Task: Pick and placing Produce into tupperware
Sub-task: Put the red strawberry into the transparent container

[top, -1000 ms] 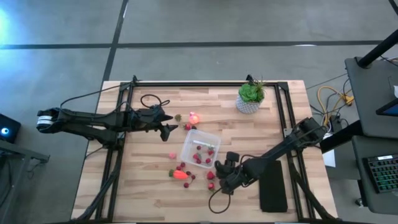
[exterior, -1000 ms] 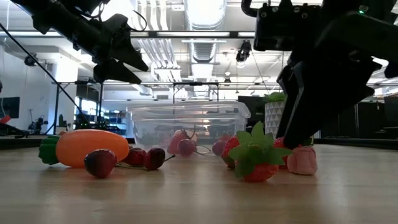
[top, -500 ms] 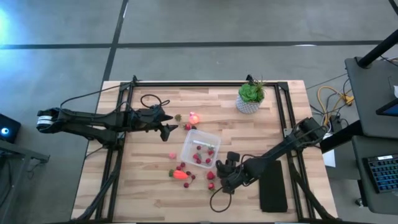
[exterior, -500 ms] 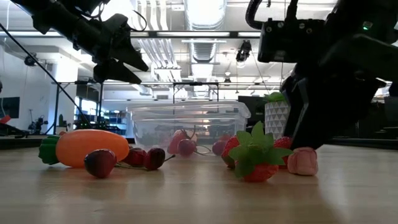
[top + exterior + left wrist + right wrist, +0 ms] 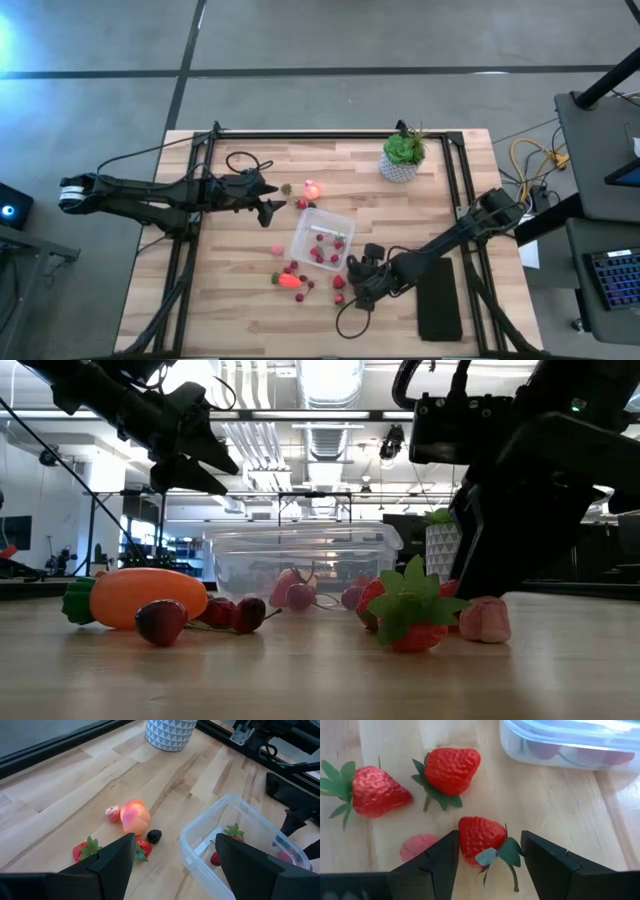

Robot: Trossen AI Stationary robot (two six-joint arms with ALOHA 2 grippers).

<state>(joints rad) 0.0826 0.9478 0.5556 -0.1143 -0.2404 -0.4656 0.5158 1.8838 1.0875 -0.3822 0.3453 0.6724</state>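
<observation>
The clear tupperware (image 5: 322, 238) stands mid-table with a few red pieces inside. Loose produce lies around it: an orange carrot (image 5: 290, 281), strawberries, and a pink-orange round fruit (image 5: 312, 190). My right gripper (image 5: 351, 286) is low over the table at the tupperware's near right corner. It is open, and a strawberry (image 5: 477, 836) lies on the wood between its fingers. Two more strawberries (image 5: 451, 769) and a pink piece (image 5: 417, 846) lie close by. My left gripper (image 5: 277, 207) hovers open, raised above the table left of the tupperware (image 5: 240, 845). My right gripper's fingers (image 5: 436, 857) stand on either side of the strawberry, coming from above at a slant. I cannot tell whether they touch it. The strawberry lies on the table.
A green potted plant (image 5: 403, 155) stands near the far right corner. A flat black slab (image 5: 438, 300) lies under the right arm near the table's right edge. A dark cable (image 5: 240, 160) loops at the far left. Black frame rails run along the table's sides.
My right gripper has come down a little while staying low over the loose strawberries. The produce and the tupperware lie where they were.
</observation>
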